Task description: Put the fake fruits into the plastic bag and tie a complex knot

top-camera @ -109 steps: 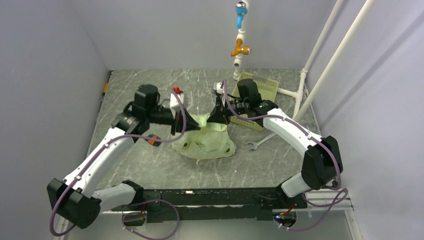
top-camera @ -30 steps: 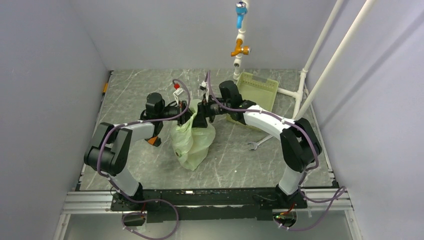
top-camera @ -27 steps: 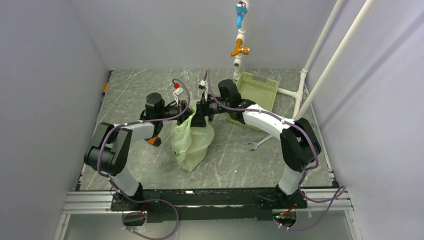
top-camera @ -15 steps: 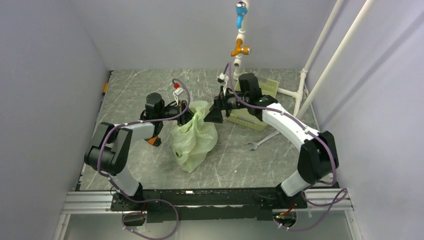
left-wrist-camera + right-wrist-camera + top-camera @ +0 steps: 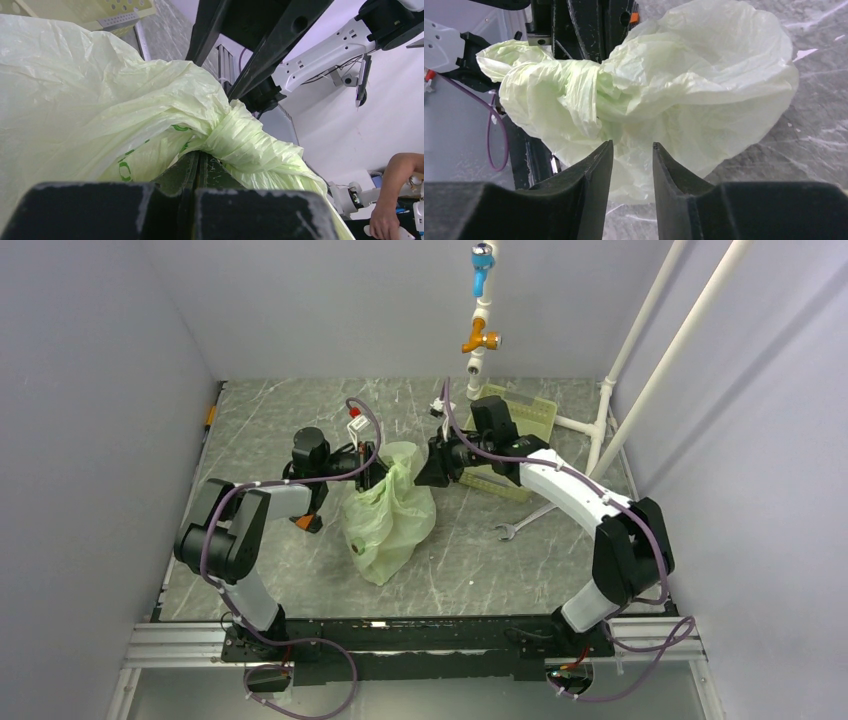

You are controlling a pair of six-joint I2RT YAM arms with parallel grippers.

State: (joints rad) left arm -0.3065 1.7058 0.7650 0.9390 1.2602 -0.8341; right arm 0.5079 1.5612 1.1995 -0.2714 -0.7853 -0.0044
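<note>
At bag point(image 5: 392, 515) neck, L gripper point(image 5: 197, 156) clamped; R gripper point(image 5: 632, 147) parted.

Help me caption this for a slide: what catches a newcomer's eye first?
The pale green plastic bag, mid-table, its neck twisted into a knot-like bunch. The left gripper is shut on that neck, while the right gripper faces it with jaws narrowly parted. Behind, orange and blue valves hang on a white pipe.

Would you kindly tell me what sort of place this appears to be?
Probably a robotics lab test cell: plain grey walls box in a marble-patterned table, two robot arms are bolted at its near edge, and a mock pipe with coloured taps hangs at the back.
</note>
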